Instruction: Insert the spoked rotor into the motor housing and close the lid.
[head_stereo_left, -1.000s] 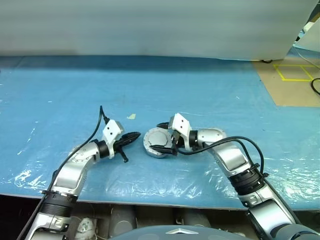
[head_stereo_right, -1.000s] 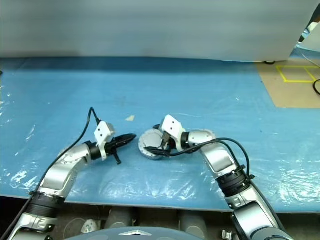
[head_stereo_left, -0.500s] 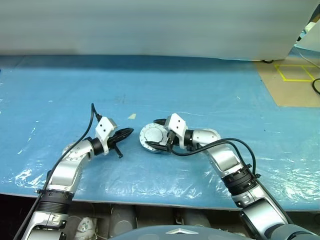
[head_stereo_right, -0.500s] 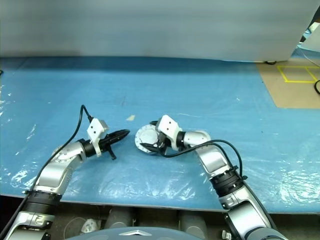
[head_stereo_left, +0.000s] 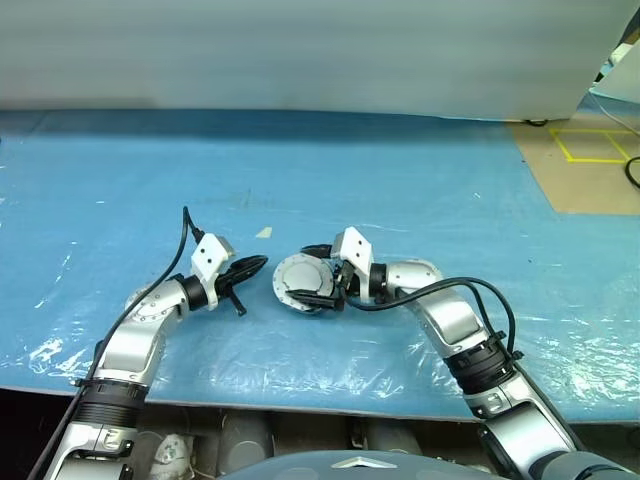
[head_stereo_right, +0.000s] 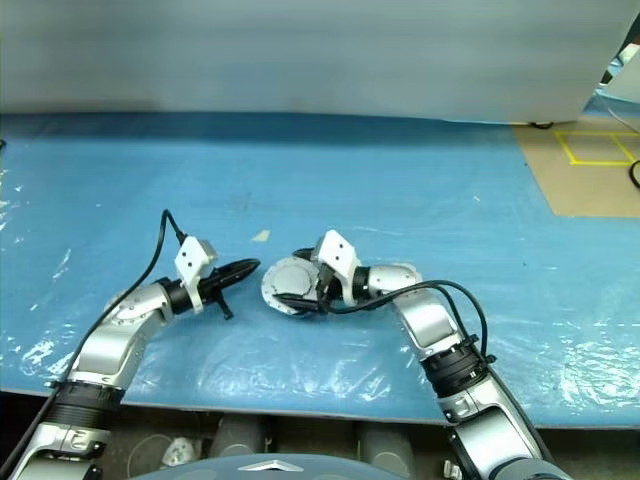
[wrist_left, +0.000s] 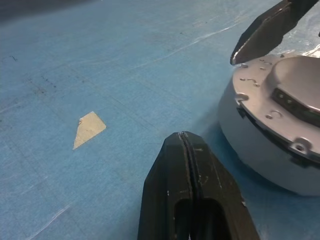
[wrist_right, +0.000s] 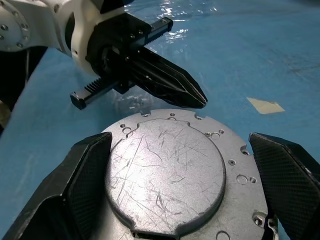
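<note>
The left gripper (head_stereo_left: 258, 264) has its black fingers pressed together with nothing between them, tip just beside the motor housing (head_stereo_left: 300, 283). The housing sits on the blue plastic sheet (head_stereo_left: 400, 180), a short round silver drum closed by the lid (wrist_right: 167, 172), whose plain, scratched face shows small screw holes around the rim. The right gripper (wrist_right: 175, 200) straddles the drum, its fingers spread wide against either side.

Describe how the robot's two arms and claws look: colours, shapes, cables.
Both arms are silver-grey metal segments with black ribbed collars. A white block sits on each wrist, and a black cable loops from it back along the arm. The left claw and right claw each have two black, tapering, pointed fingers; the right's pads are finely textured.
</note>
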